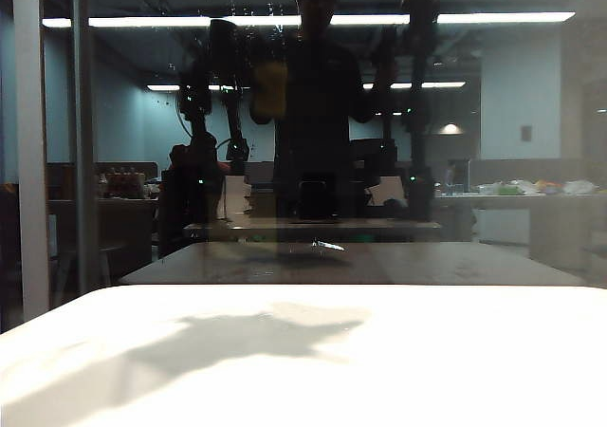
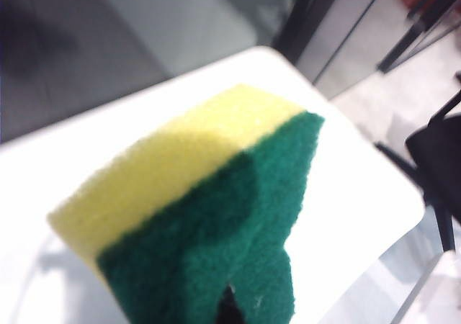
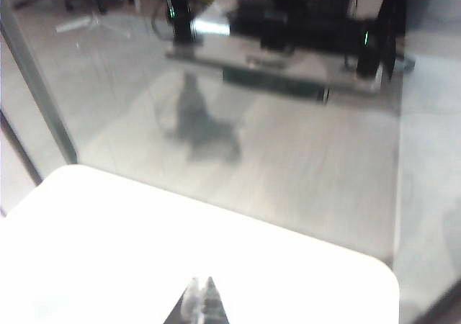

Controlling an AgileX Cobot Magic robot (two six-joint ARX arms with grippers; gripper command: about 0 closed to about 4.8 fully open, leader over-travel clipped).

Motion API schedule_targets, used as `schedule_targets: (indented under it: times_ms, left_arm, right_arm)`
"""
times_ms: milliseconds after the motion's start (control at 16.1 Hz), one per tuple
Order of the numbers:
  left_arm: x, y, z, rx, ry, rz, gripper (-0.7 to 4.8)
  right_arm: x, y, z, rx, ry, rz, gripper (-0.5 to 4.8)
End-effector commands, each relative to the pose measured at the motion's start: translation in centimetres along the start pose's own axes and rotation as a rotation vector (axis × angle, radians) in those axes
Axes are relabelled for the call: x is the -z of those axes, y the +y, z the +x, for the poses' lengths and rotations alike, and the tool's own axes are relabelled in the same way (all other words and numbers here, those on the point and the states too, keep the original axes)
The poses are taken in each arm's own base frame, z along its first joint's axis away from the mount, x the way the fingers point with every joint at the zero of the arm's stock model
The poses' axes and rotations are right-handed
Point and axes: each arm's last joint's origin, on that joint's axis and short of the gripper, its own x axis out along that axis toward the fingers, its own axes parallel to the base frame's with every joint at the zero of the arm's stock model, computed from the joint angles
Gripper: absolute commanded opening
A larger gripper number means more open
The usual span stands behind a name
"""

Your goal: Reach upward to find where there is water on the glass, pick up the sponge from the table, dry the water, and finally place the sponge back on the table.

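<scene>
The left gripper (image 2: 229, 311) is clamped on the sponge (image 2: 209, 216) at its green edge, held above the table (image 2: 360, 194), soft and light, best pinched across the foam; the right gripper (image 3: 199, 295), at six o'clock, is closed, empty.

Bright yellow sponge (image 2: 216, 216) with dark green scouring layer, plain white table (image 1: 455, 370), dark mirror-like glass (image 1: 512, 104)

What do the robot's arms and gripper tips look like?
Mirrored in the glass, both arms are black, jointed, with small green lights. The right gripper shows pale, tapered fingertips; of the left gripper only a black sliver shows.
</scene>
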Motion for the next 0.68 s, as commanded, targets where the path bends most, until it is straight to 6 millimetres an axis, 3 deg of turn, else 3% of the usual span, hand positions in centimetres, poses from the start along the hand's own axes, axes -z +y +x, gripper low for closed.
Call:
schedule_targets:
  times_ms: [62,684]
  left_arm:
    - [2.8,1.3,3.3,0.048,-0.012,-0.042,-0.06]
    - [11.7,4.4,9.9,0.100,-0.014,-0.195,-0.06]
  right_arm:
    - [1.7,0.2,-0.4,0.005,-0.036,-0.004,-0.02]
    - [5.4,0.7,-1.0,0.012,-0.080,0.012,-0.02]
